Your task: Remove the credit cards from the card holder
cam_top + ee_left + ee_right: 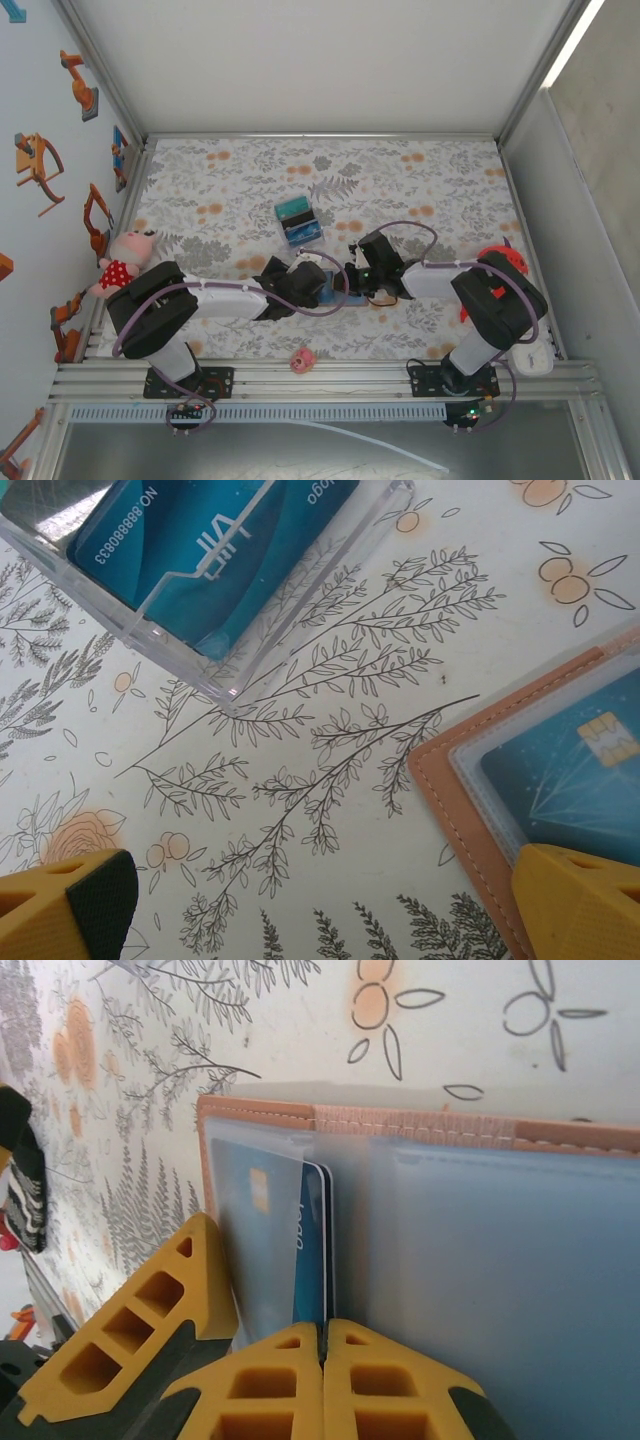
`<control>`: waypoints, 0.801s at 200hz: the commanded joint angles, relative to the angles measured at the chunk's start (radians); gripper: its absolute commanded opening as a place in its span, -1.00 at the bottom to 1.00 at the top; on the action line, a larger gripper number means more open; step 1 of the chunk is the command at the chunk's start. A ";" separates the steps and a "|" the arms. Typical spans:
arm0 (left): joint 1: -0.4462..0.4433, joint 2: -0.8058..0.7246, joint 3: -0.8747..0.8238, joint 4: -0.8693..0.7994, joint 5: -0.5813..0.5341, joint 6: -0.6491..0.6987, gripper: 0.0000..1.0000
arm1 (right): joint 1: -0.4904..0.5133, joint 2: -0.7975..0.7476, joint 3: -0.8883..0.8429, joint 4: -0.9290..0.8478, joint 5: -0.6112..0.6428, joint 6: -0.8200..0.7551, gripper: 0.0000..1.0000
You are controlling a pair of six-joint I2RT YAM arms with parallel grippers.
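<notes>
Right wrist: R claw [322,1355] tight on card [312,1250] in holder [420,1123]; L claw [330,895] wide, empty.

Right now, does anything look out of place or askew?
One card stands proud of the wallet's clear sleeves, pinched by the right gripper. Nothing looks spilled or damaged.

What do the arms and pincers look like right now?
The left arm and right arm are white with black joints, trailed by purple cables. The left pincer has yellow fingers with a dark pad; the right pincer yellow, hollow-celled ones.
</notes>
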State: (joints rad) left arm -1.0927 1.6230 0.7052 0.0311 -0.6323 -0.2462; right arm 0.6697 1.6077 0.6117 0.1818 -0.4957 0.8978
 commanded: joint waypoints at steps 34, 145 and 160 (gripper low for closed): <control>-0.009 0.015 0.020 -0.057 0.021 0.015 0.94 | -0.001 -0.049 0.054 -0.186 0.089 -0.075 -1.00; -0.007 -0.021 0.030 -0.071 0.022 0.015 0.94 | -0.027 -0.107 0.091 -0.336 0.146 -0.139 -1.00; -0.008 -0.038 0.035 -0.064 0.021 0.023 0.94 | -0.027 -0.105 0.095 -0.341 0.142 -0.140 -1.00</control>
State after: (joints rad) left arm -1.0935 1.6196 0.7170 0.0101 -0.6270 -0.2459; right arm 0.6498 1.5219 0.6823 -0.0956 -0.3901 0.7860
